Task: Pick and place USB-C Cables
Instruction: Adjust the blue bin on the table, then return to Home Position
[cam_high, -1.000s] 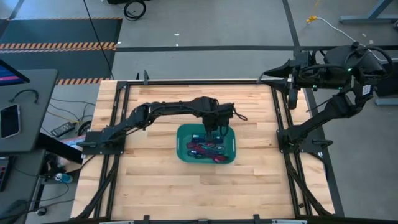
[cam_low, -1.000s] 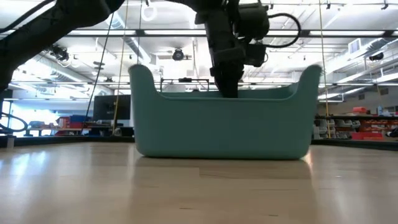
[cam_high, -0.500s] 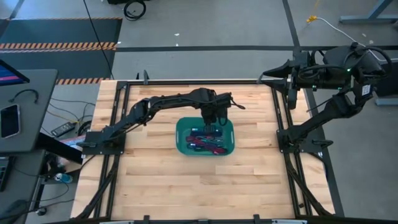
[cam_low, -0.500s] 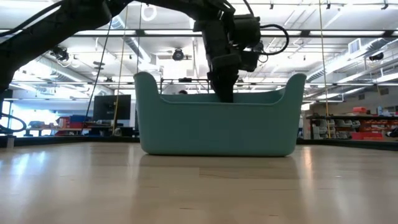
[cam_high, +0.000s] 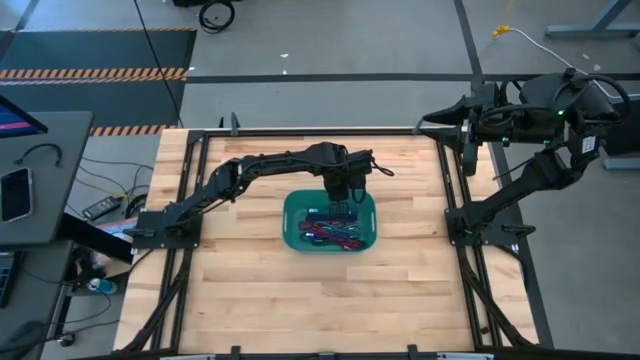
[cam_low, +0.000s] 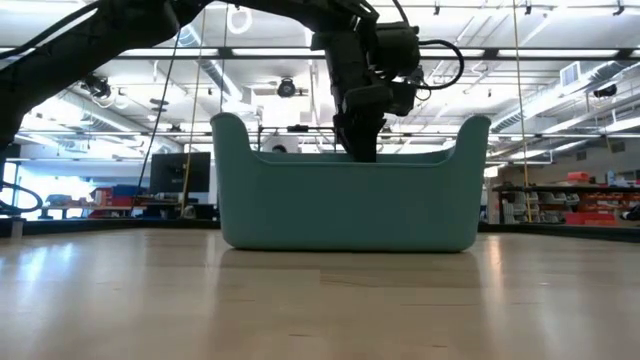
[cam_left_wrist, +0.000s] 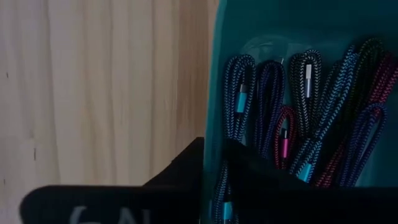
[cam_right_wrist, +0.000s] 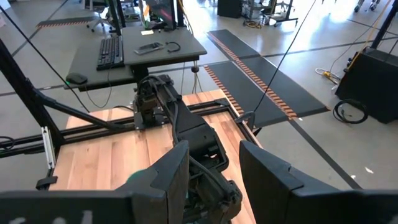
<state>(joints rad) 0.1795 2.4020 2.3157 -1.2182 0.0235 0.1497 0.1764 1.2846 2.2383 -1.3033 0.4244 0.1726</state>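
My left gripper (cam_high: 341, 197) hangs over the far rim of the small teal plastic bin (cam_high: 292, 225), which sits near the middle of the light wooden desk (cam_high: 250, 290). From my left wrist, one of my dark fingers (cam_left_wrist: 180, 171) sits outside the bin wall and the other sits inside it, so the wall is between them. I cannot tell if they are pinching the wall or just sitting loose around it. From the low view, my left gripper dips down behind the bin's back edge.

The short braided USB-C cables (cam_high: 333, 228) all lie bundled inside the bin, in blue, purple, pink and dark red.

My right gripper (cam_high: 468, 150) waits past the desk's far right corner, with its fingers (cam_right_wrist: 171, 177) spread apart.
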